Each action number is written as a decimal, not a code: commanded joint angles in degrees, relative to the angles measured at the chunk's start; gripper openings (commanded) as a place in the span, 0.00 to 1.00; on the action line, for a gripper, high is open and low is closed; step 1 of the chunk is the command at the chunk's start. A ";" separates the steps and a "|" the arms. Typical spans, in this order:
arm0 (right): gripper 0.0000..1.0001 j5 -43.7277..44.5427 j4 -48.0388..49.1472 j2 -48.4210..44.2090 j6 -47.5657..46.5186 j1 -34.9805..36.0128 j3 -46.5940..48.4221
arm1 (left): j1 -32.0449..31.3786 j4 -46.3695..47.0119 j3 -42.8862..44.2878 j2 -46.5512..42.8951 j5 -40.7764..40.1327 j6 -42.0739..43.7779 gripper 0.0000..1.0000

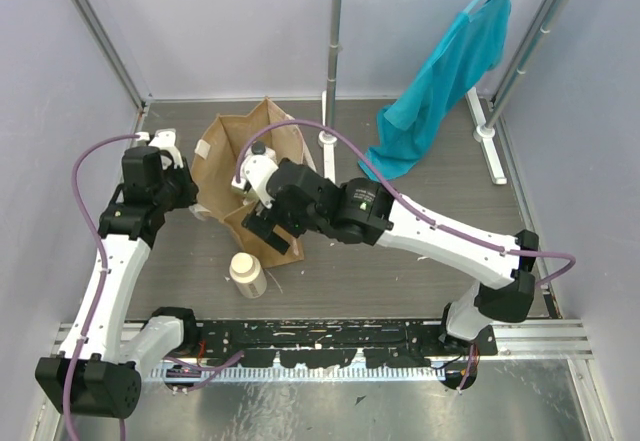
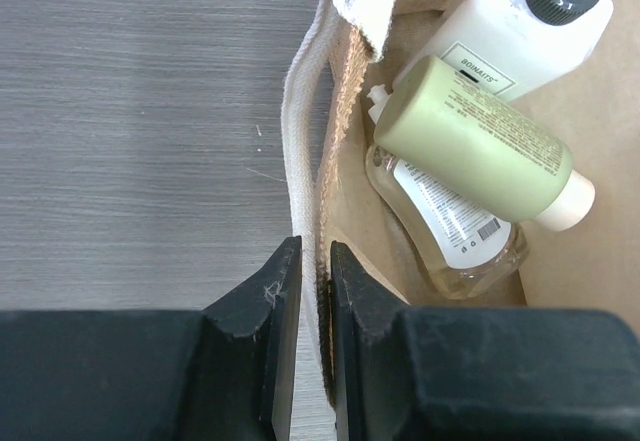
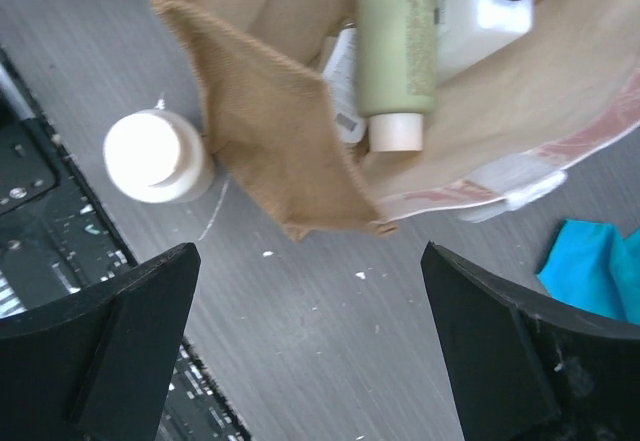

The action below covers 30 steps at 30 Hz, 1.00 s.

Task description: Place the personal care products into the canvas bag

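Tan canvas bag (image 1: pixel 250 156) sits on the table (image 1: pixel 400 281) a little left of centre, its mouth open. Three of the four products already lie inside it: the white rectangular bottle (image 2: pixel 500 31) with its dark cap, the olive-green bottle (image 2: pixel 470 146) across it, and the amber clear bottle (image 2: pixel 450 231) underneath. Only the cream bottle (image 3: pixel 155 156) is left to go in. It stands upright on the table just beside the bag's near corner, with nothing holding it. The left fingers (image 2: pixel 275 301) are pressed together on the bag's rim beside the whitish strap (image 2: pixel 298 131), holding the far-left side. The right fingers (image 3: pixel 130 311) are spread wide and empty above the bag's near edge. I judge the job three-quarters done; grasping the cream bottle looks like the next step.
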 commanded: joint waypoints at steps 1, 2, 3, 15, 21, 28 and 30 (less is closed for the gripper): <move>0.99 0.39 -2.14 -1.33 4.86 3.18 2.00 | 0.09 0.87 2.04 0.57 -2.49 -0.53 0.24; 0.99 0.00 -2.54 -0.93 5.41 3.86 2.04 | 0.10 0.73 2.08 0.75 -2.77 -0.67 0.24; 0.99 -0.08 -2.72 -0.41 5.93 4.60 1.77 | 0.10 0.55 2.13 0.82 -2.99 -0.72 0.24; 0.98 -5.72 6.05 7.82 8.51 9.61 -3.88 | 0.09 -0.64 2.32 -0.12 -2.18 -1.60 0.25; 0.98 -8.43 4.82 15.20 9.95 9.68 1.92 | 0.05 -1.46 2.54 -0.97 -1.31 -1.94 0.25; 0.99 -7.65 8.86 16.62 9.66 9.67 -1.11 | 0.10 -1.96 2.65 -1.90 -1.46 -1.98 0.25; 0.99 -7.57 11.82 16.60 9.40 9.65 -3.41 | 0.09 -2.11 2.68 -2.03 -1.45 -2.01 0.25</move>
